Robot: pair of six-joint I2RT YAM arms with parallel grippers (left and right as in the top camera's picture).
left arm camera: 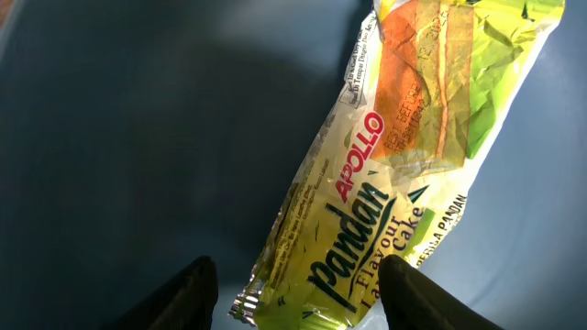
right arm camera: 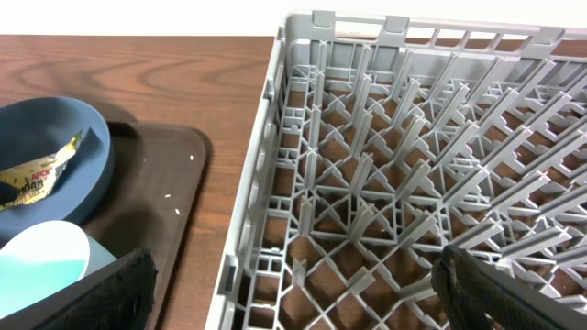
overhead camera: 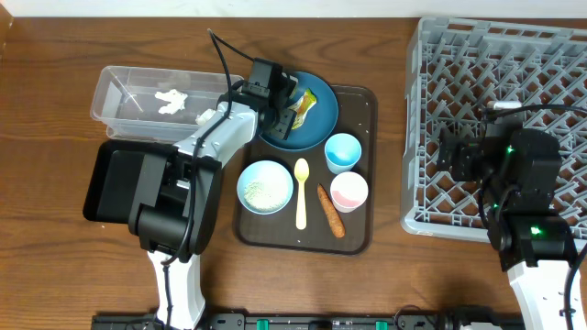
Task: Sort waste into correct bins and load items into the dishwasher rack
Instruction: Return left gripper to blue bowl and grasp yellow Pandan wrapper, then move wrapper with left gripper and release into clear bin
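At the far left of the bench (overhead camera: 55, 110) stands the clear tub (overhead camera: 115, 92), long side running left to right, with white tissue bits (overhead camera: 171, 99) in it. Just in front of it lies the black tray (overhead camera: 105, 188), partly under the left arm.

The left fingers (left arm camera: 188, 293) hang low over the dark blue plate (overhead camera: 321, 128), which sits in the far left corner of the brown serving tray (overhead camera: 365, 105). They are spread apart. The wrapper (left arm camera: 394, 165) lies flat on the plate with its silver crimped end between them, and neither finger pinches it. In the left wrist view its long axis runs on a diagonal from lower left to upper right, the orange patch at the upper right end and the print reading along its length. In the overhead view it slants away from the fingers toward the plate's far rim.

On the serving tray in front of the plate sit the bowl (overhead camera: 266, 186), the yellow spoon (overhead camera: 301, 192), lengthwise front to back with its scoop toward the plate, and the carrot stick (overhead camera: 331, 211), slanting from far left to near right. The light blue cup (overhead camera: 343, 152) and the pink cup (overhead camera: 349, 191) stand just right of these. A few rice grains (right arm camera: 177, 213) dot the tray.

Farthest right is the grey rack (overhead camera: 495, 82). The right fingers (right arm camera: 92, 293) are held wide open above its left part, holding nothing.
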